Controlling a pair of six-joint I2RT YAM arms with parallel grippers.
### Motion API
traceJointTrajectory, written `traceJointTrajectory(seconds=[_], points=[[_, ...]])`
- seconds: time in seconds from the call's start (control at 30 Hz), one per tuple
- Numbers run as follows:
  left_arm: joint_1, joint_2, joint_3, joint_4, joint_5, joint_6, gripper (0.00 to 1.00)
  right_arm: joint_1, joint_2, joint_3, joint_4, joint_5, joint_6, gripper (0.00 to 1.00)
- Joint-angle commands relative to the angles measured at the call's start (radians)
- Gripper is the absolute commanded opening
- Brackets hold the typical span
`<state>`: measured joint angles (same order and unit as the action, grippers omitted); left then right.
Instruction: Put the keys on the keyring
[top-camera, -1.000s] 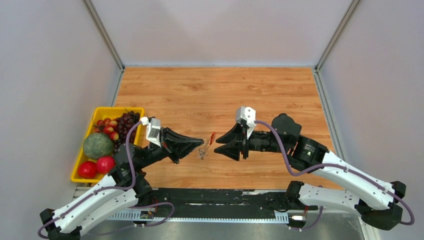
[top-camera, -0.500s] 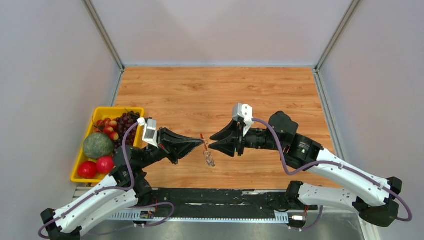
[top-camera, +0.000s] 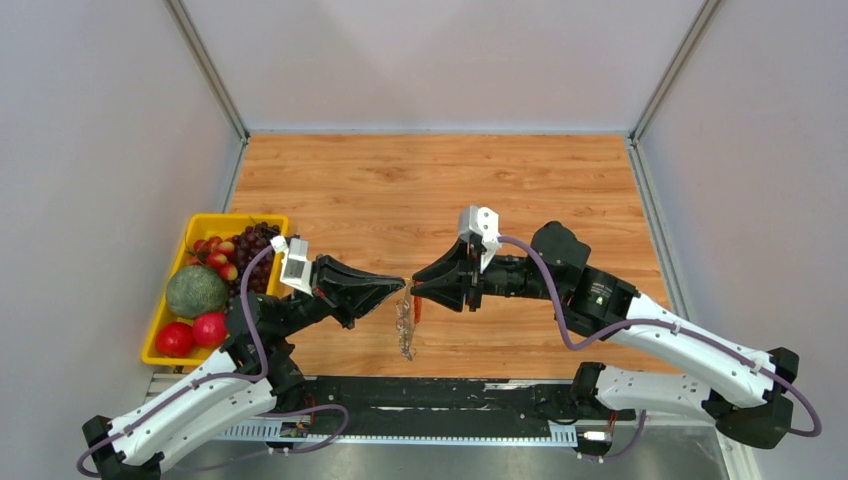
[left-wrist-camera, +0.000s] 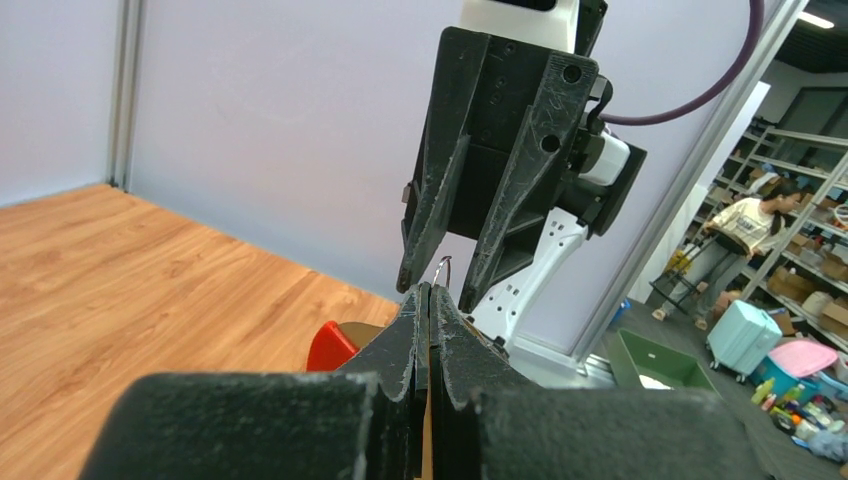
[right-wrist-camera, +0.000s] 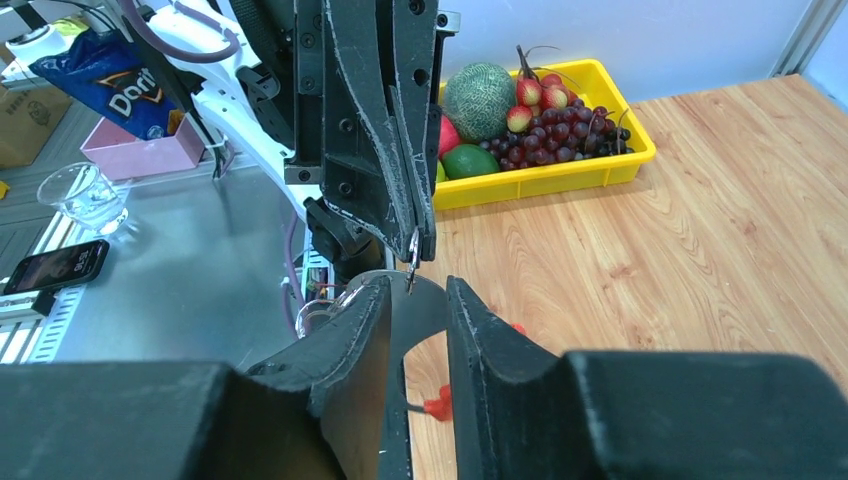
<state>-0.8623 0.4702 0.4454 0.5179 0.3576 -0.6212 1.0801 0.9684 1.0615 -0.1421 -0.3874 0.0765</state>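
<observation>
Over the wooden table (top-camera: 450, 190), the left gripper (top-camera: 400, 285) is squeezed tight on the thin wire top of the keyring (top-camera: 404, 325). The keyring hangs down just under it. The right gripper (top-camera: 416, 288) is a little open around that wire.

White arm shells (top-camera: 700, 350) with black joints (top-camera: 590, 290), purple cables (top-camera: 552, 295) (in loose loops), scuffed black wedge-shaped pincer fingers (left-wrist-camera: 520, 150)

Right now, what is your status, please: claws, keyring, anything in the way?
Left claw shut on keyring, hanging below it. Right claw open, tips at the ring. Green key not seen. Nothing blocking.
</observation>
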Motion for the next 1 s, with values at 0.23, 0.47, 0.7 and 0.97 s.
traceJointTrajectory(seconds=[0.23, 0.47, 0.7, 0.97], points=[[0.0, 0.001, -0.003, 0.094, 0.024, -0.029, 0.0, 0.029, 0.001, 0.045, 0.074, 0.0, 0.002, 0.25], [0.0, 0.004, -0.004, 0.101, 0.028, -0.034, 0.0, 0.044, 0.004, 0.049, 0.085, 0.023, -0.006, 0.21], [0.001, 0.0, -0.006, 0.11, 0.026, -0.038, 0.0, 0.056, 0.007, 0.045, 0.086, 0.042, -0.014, 0.11], [0.0, -0.002, -0.008, 0.125, 0.02, -0.044, 0.0, 0.08, -0.012, 0.031, 0.086, 0.073, -0.03, 0.0]])
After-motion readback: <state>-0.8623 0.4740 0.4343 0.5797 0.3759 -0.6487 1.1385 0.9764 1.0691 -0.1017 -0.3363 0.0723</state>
